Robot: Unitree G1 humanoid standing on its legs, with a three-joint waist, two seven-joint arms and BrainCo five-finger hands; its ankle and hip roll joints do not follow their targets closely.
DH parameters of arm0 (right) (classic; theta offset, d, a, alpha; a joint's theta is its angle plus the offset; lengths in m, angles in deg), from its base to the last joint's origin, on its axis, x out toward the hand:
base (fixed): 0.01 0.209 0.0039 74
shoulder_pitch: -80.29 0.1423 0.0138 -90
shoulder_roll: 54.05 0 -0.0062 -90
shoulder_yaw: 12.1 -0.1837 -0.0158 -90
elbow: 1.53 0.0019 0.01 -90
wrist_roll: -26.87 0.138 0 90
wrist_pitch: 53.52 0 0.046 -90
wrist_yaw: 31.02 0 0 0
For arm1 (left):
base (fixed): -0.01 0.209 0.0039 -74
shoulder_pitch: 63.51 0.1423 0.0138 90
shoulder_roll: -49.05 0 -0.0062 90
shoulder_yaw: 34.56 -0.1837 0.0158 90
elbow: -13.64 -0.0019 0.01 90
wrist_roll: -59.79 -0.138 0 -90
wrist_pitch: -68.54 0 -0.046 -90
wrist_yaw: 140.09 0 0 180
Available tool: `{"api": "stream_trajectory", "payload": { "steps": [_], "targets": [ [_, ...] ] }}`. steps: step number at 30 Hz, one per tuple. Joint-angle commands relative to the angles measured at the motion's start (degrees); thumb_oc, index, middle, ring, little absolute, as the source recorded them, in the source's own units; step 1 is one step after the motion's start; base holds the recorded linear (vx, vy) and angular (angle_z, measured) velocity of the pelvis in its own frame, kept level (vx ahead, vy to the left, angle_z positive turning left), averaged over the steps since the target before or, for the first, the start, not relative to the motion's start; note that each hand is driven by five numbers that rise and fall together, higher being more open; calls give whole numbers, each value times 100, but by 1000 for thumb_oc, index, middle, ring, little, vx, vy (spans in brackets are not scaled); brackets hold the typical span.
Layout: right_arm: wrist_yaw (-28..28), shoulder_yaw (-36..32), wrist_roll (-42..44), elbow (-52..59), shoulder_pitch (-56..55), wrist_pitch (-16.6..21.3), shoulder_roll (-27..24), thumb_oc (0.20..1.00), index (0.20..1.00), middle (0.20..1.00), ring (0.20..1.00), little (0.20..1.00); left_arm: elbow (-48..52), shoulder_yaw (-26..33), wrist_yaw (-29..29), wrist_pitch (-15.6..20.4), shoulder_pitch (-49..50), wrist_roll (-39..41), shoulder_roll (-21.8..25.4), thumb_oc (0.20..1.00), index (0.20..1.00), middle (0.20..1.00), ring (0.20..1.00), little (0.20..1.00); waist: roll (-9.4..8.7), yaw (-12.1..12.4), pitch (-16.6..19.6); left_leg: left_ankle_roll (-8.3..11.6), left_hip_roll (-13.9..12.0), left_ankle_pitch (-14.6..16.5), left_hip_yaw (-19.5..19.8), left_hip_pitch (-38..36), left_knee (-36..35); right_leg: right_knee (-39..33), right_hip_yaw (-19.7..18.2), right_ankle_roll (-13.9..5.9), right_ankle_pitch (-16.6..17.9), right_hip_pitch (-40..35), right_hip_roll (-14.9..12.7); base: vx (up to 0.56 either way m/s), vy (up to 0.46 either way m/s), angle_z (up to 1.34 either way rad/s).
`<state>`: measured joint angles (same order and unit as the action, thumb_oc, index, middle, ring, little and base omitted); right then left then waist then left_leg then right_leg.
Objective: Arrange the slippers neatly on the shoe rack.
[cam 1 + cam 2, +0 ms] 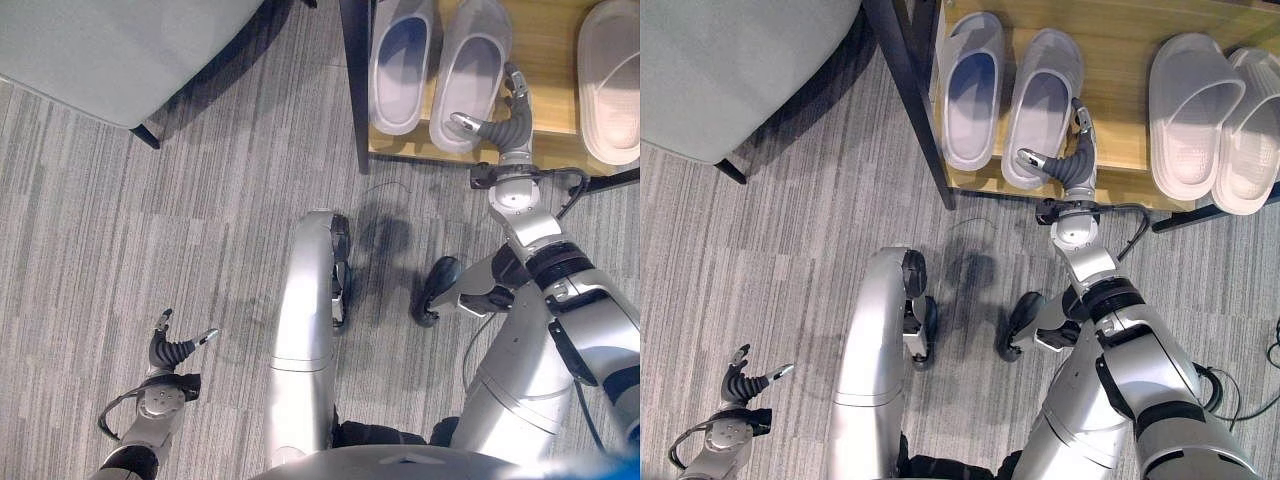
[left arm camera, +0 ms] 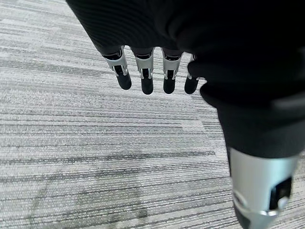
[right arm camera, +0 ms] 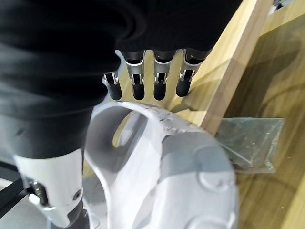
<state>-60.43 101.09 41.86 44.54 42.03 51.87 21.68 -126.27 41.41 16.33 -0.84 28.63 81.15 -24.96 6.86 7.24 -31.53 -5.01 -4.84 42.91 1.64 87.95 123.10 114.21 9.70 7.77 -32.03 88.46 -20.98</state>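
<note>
Two light grey slippers lie side by side, toes away from me, at the left end of the wooden shoe rack shelf (image 1: 1120,60): the left slipper (image 1: 400,65) and the right slipper (image 1: 470,70). My right hand (image 1: 508,125) is at the right slipper's heel (image 3: 162,162), thumb against the heel and relaxed fingers (image 3: 159,71) along its outer side on the wood. The slipper rests on the shelf. My left hand (image 1: 172,350) hangs low over the carpet, open and holding nothing, its fingers (image 2: 145,71) straight.
A second pair of pale slippers (image 1: 1190,110) sits at the shelf's right end. The rack's dark post (image 1: 357,80) stands left of the slippers. A grey padded seat (image 1: 110,50) fills the far left. A small clear bag (image 3: 250,143) lies on lower wood.
</note>
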Motion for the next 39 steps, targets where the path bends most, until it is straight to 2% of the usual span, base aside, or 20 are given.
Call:
{"api": "stream_trajectory", "payload": {
  "steps": [1, 9, 23, 39],
  "targets": [
    [-21, 97, 172, 11, 165, 239, -144, 1000, 1000, 1000, 1000, 1000, -352, -453, -9, 101, 176, 97, 282, 1000, 1000, 1000, 1000, 1000, 47, 278, 174, -14, 349, -430, 573, 201, -450, -461, -547, -237, 113, 150, 82, 0, 0, 0],
    [8, 139, 299, -236, 282, 245, -113, 1000, 1000, 1000, 1000, 1000, -464, -511, 56, 111, 112, 191, 340, 1000, 1000, 1000, 1000, 1000, 42, 341, 174, -6, 366, -408, 581, 201, -447, -465, -584, -273, 148, 150, 100, 4, 1, 0],
    [17, 195, 289, -141, 357, 207, 137, 1000, 1000, 1000, 1000, 1000, -620, -510, 152, 19, -112, 290, 399, 1000, 1000, 1000, 1000, 1000, -39, 297, 174, -11, 361, -396, 497, 201, -329, -320, -722, -281, 164, 150, 124, 3, 3, 0],
    [65, 314, 247, -471, 658, 157, 215, 1000, 1000, 1000, 1000, 1000, -806, -496, 199, 16, -147, 304, 430, 1000, 1000, 1000, 1000, 1000, -3, 355, 174, 2, 368, -423, 450, 201, -269, -219, -804, -256, 161, 150, 174, 0, 2, 0]
  ]
}}
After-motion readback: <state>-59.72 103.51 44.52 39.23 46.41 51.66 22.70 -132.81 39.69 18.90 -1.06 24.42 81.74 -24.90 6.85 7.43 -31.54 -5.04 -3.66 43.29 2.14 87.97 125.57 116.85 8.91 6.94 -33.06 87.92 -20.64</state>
